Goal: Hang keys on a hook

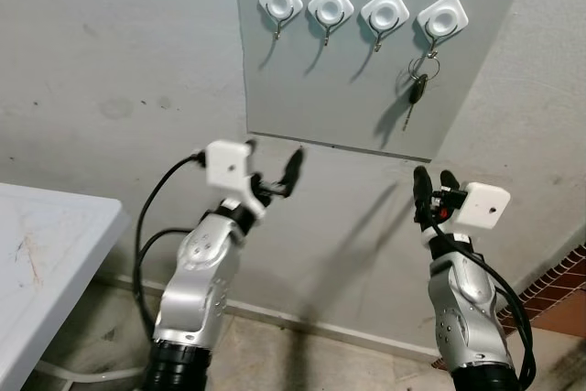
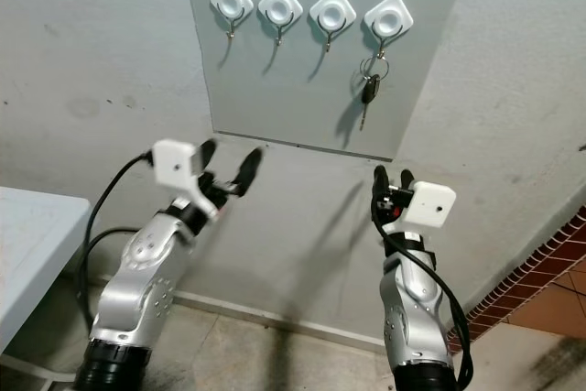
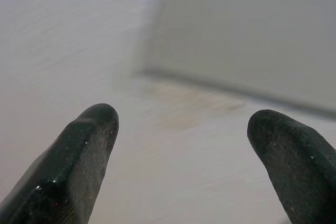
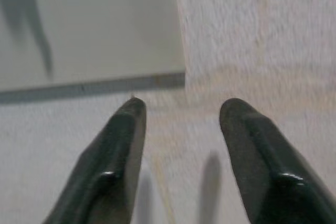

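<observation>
A bunch of keys (image 1: 418, 89) with a black-headed key hangs from the rightmost of several white diamond-shaped hooks (image 1: 443, 17) on a grey wall panel (image 1: 339, 80). The other hooks carry nothing. My left gripper (image 1: 273, 158) is raised below the panel's lower left corner, open and holding nothing. My right gripper (image 1: 434, 180) points up below the panel's lower right part, a good way under the keys, open with nothing between its fingers. The left wrist view has my left gripper (image 3: 181, 124) facing the panel's lower edge. The right wrist view has my right gripper (image 4: 181, 111) near the panel's corner.
A white table (image 1: 46, 244) juts in at the lower left beside my left arm. The plastered wall (image 1: 119, 61) stands close in front. Red brick paving (image 1: 558, 290) shows at the lower right. A black cable (image 1: 146, 226) loops off my left arm.
</observation>
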Available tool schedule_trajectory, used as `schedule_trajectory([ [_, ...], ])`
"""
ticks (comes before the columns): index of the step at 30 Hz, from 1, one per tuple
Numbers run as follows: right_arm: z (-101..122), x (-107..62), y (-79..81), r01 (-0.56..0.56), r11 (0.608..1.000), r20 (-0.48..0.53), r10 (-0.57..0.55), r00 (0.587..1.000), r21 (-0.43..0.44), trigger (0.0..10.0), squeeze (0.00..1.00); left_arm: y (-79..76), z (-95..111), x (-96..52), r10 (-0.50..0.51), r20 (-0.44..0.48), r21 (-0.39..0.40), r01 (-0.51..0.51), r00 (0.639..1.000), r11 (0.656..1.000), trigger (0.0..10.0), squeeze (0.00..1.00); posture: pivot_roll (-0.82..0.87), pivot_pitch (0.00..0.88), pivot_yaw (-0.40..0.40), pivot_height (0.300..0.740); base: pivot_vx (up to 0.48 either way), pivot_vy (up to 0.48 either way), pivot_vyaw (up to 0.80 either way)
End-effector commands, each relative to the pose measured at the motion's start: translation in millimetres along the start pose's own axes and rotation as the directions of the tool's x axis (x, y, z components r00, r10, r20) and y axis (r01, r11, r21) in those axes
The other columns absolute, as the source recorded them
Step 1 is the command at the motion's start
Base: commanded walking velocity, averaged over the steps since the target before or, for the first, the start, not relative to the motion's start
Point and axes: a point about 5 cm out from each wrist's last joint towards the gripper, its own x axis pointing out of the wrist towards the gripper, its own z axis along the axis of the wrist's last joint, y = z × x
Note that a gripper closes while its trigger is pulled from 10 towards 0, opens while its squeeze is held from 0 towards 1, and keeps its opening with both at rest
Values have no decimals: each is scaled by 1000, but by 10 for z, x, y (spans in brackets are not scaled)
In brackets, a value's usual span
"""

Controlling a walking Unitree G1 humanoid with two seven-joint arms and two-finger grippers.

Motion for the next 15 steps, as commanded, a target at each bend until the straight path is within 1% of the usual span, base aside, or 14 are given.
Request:
schedule_trajectory([
  [1,-6,-15,-30,2,1000,-12,-2,1000,-5,10000,1000,79,-61,-27,49,-15,7,-49,999,999,10000,0,-4,0,-17,740,0,0,0],
  [2,-21,-27,-43,1,1000,-18,-2,1000,-25,10000,1000,136,-108,-57,76,-28,6,-76,997,997,10000,0,-4,0,-17,740,0,0,0],
  [3,-21,-27,-43,1,1000,-18,-2,1000,-25,10000,1000,136,-108,-57,76,-28,6,-76,997,997,10000,0,-4,0,-17,740,0,0,0],
  [4,-41,-45,-58,-2,999,-24,1,1000,-42,10000,1000,241,-167,-101,124,-39,1,-125,991,992,10000,0,-1,0,-17,740,0,0,0],
  [5,-49,-52,-61,-4,999,-26,3,1000,-51,10000,1000,283,-189,-116,144,-43,0,-144,989,990,10000,0,0,0,-17,740,0,0,0],
  [6,-49,-52,-61,-4,999,-26,3,1000,-51,10000,1000,283,-189,-116,144,-43,0,-144,989,990,10000,0,0,0,-17,740,0,0,0],
  [7,-76,-71,-61,-28,997,-44,25,999,-70,10000,1000,358,-206,-150,180,-34,-15,-180,983,984,10000,0,0,0,-17,740,0,0,0],
  [10,-82,-88,-79,-37,996,-47,33,998,-84,10000,1000,412,-187,-180,200,-19,-22,-201,980,979,10000,0,4,0,-20,740,0,0,0],
  [12,-58,-92,-96,-50,993,-41,46,998,-103,10000,1000,442,-165,-196,211,-2,-41,-211,977,977,10000,0,4,0,-20,740,0,0,0],
  [15,-46,-96,-123,-53,992,-45,48,998,-112,10000,1000,467,-155,-207,219,8,-39,-218,976,975,10000,0,4,0,-19,740,0,0,0],
])
